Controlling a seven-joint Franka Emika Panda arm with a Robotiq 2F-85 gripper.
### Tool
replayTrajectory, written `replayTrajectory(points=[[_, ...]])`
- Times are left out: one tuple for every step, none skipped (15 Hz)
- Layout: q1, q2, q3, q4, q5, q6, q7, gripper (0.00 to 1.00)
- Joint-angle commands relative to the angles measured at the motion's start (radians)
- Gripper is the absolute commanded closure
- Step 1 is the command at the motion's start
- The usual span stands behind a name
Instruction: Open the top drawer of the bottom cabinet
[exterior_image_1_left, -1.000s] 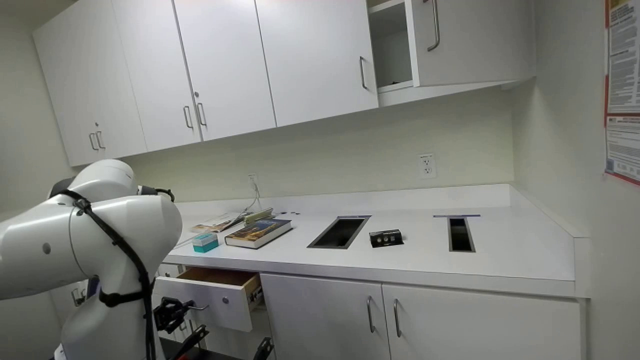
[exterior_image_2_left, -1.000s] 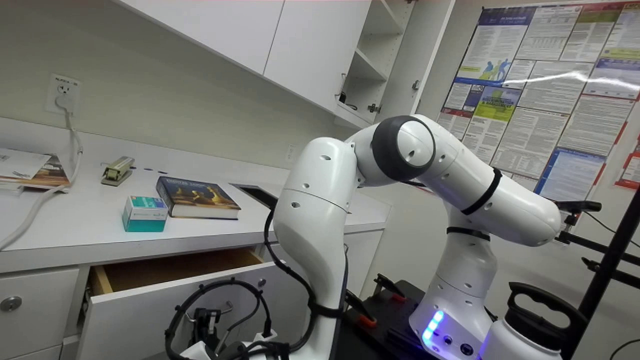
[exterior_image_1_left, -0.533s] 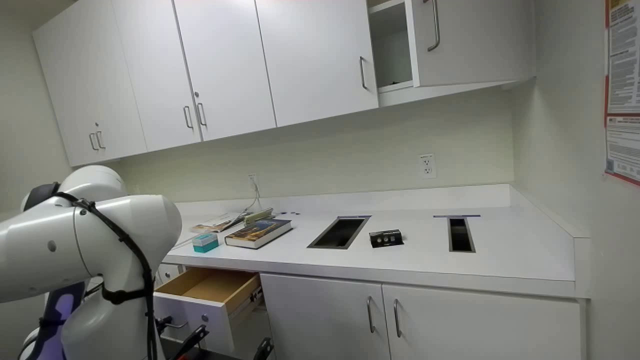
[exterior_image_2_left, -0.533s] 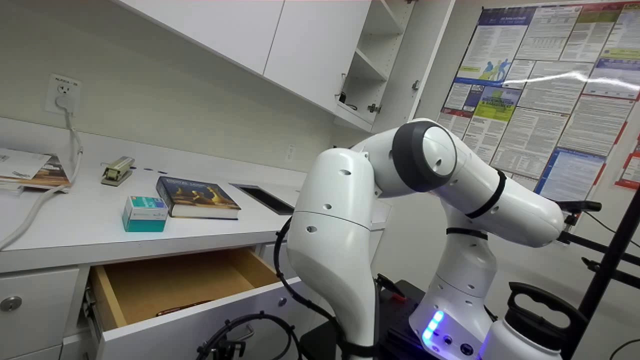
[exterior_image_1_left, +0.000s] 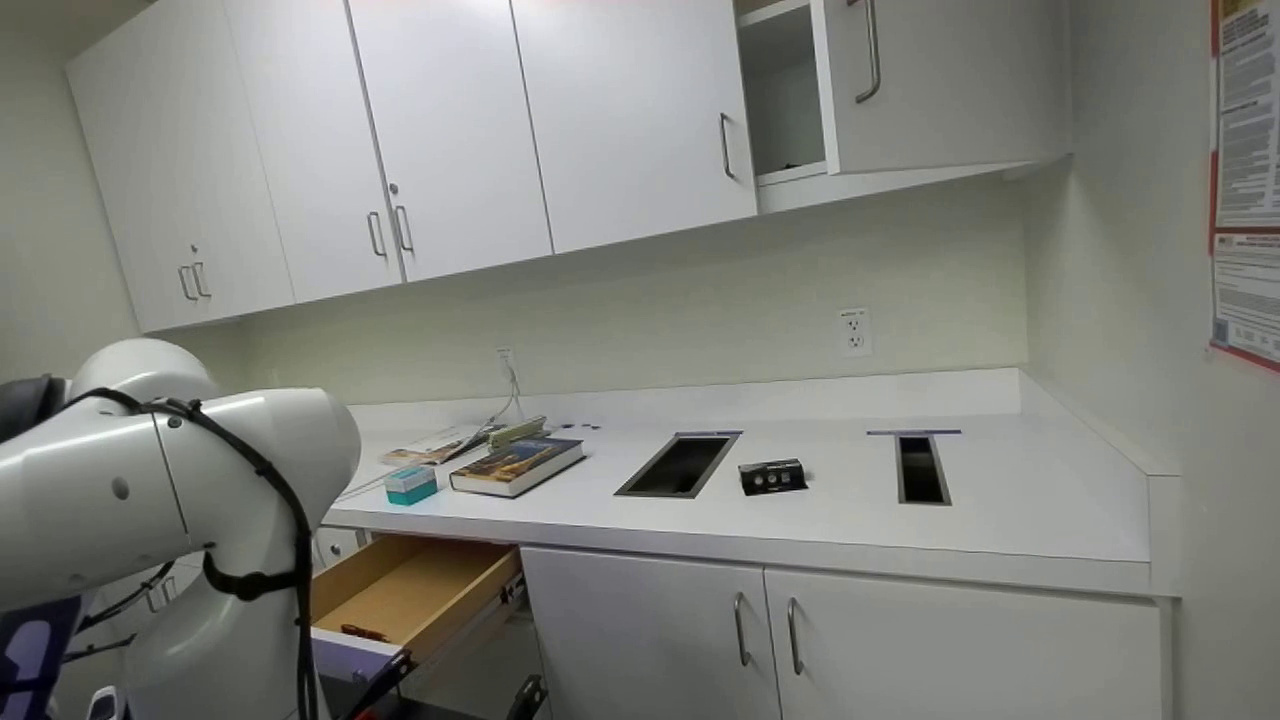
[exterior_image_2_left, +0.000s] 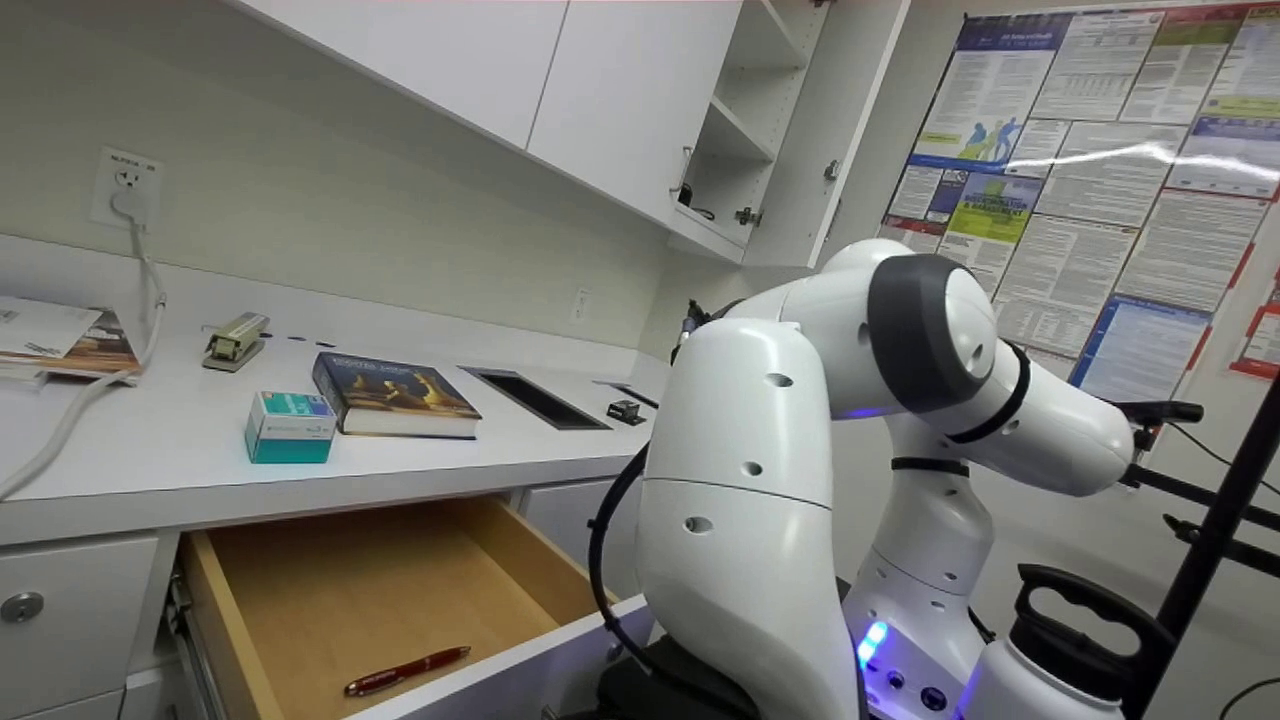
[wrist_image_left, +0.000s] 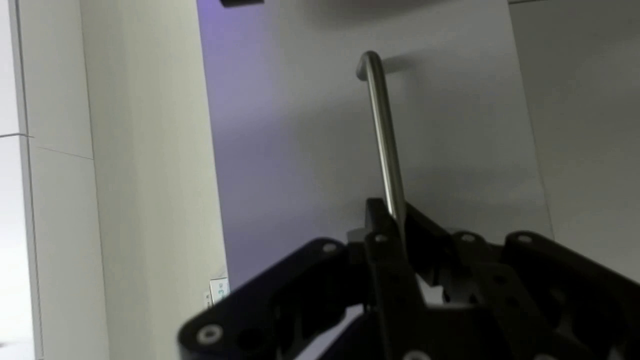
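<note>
The top drawer (exterior_image_1_left: 410, 590) of the white bottom cabinet (exterior_image_1_left: 650, 630) is pulled well out. Its light tan wooden inside also shows in an exterior view (exterior_image_2_left: 370, 570), past the arm. In the wrist view its flat front (wrist_image_left: 300, 150) fills the middle, with the silver bar handle (wrist_image_left: 384, 130) running down into my jaws. My black gripper (wrist_image_left: 392, 212) is shut on the handle, one finger on each side of the bar. In both exterior views the gripper is out of sight, and the arm covers part of the drawer front.
A dark red pen (exterior_image_2_left: 408, 671) lies in the drawer. On the countertop (exterior_image_1_left: 1020, 520) are a book (exterior_image_2_left: 395, 397), a teal-and-white box (exterior_image_2_left: 290, 428) and a stapler (exterior_image_2_left: 235, 340). Black clamps (exterior_image_1_left: 385, 680) stand close to the drawer's front corner. An upper cupboard door (exterior_image_1_left: 950, 90) hangs open.
The drawer has slid much further out from the cabinet. The arm has drawn back with it. The pen inside has come fully into view.
</note>
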Motion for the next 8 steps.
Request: replayTrajectory(points=[[0.065, 0.005, -0.006, 0.040, 0.077, -0.012, 0.042, 0.98], [0.078, 0.002, -0.010, 0.040, 0.092, -0.008, 0.042, 0.98], [0.091, -0.001, -0.013, 0.042, 0.105, -0.007, 0.035, 0.98], [0.098, -0.003, -0.021, 0.044, 0.113, -0.004, 0.034, 0.98], [0.104, -0.008, -0.029, 0.043, 0.117, -0.008, 0.029, 0.98], [0.109, -0.009, -0.036, 0.046, 0.120, -0.007, 0.032, 0.98], [0.112, -0.012, -0.039, 0.048, 0.125, -0.008, 0.028, 0.98], [0.116, -0.018, -0.043, 0.046, 0.126, -0.007, 0.026, 0.65]])
